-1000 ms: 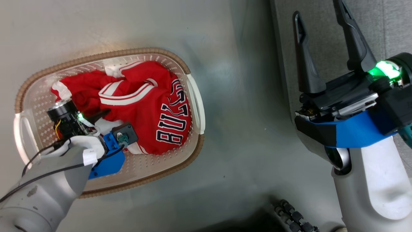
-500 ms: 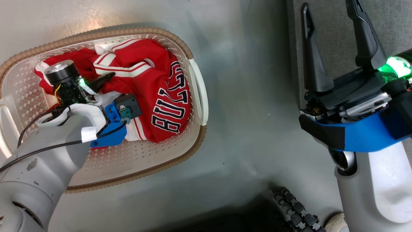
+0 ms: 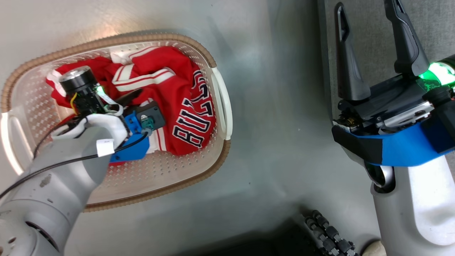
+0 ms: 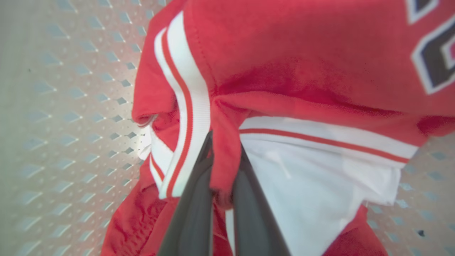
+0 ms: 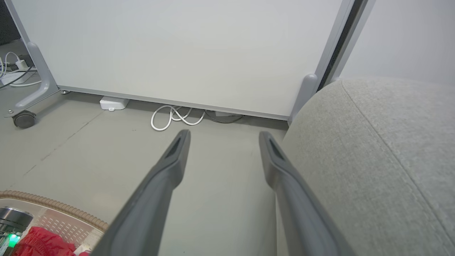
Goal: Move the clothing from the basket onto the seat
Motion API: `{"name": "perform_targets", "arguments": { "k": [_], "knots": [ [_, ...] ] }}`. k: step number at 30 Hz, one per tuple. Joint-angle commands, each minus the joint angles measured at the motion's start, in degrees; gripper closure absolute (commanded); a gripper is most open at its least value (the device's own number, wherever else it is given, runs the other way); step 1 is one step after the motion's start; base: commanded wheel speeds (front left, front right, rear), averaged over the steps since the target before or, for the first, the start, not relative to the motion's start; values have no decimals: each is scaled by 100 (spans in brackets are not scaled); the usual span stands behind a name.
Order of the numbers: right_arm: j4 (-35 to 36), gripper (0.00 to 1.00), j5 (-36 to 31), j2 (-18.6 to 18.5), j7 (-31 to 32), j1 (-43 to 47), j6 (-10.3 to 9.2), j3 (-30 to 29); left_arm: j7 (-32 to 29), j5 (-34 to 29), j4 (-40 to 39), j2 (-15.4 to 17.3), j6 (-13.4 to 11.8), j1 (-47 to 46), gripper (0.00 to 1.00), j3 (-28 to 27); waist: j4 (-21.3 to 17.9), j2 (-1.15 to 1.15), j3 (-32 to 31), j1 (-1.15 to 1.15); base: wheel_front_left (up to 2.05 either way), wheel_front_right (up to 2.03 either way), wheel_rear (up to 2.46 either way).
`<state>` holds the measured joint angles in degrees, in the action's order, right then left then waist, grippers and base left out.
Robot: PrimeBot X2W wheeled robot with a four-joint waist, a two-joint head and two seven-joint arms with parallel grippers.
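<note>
Left wrist view is telling you the main thing: your left claw [image 4: 225,142] is pressing nearly together on a fold of the clothing [image 4: 284,71], so it's pinching red fabric right beside a white stripe trim. The perforated wall of the basket [image 4: 71,106] is showing behind the bunched cloth. Head view is showing the same arm reaching down into the basket, which is sitting on the grey floor [image 3: 280,117]. The clothing is lying crumpled inside it, navy-and-white lettering facing up.

Your right claw [image 3: 366,12] is hanging spread wide with nothing in it, up over the edge of the seat [image 3: 437,32]. The seat is sitting off to the robot's right, well apart from the basket, with bare floor between them. Right wrist view is also catching a white panel [image 5: 177,46] and a looped white cable [image 5: 174,119] past the floor.
</note>
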<state>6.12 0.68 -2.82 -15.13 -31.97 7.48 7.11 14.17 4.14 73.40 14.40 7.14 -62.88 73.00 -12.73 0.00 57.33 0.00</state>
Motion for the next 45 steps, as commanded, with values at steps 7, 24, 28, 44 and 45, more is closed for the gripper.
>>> {"name": "perform_targets", "arguments": {
  "k": [7,24,28,44,45],
  "knots": [
    [-127,0,-76,-12,-4,99,3,-78,107,348,-397,-213,-92,315,100,-231,222,0,-546,0,0,0,0],
    [-562,0,-197,-16,-4,603,3,-147,111,1077,-2179,-187,-410,1485,100,-1291,683,0,-2265,0,0,0,0],
    [-676,0,-176,-44,-4,785,3,-162,111,1125,-2555,-170,-423,1771,100,-1618,784,0,-2720,0,0,0,0],
    [-1000,0,-54,-61,-4,1652,3,-227,112,987,-3888,-144,-362,2648,100,-3028,1046,0,-4347,0,0,0,0],
    [-1007,0,-44,-59,-4,1707,3,-233,111,983,-3964,-160,-353,2654,100,-3123,1060,0,-4417,0,0,0,0]
  ]
}}
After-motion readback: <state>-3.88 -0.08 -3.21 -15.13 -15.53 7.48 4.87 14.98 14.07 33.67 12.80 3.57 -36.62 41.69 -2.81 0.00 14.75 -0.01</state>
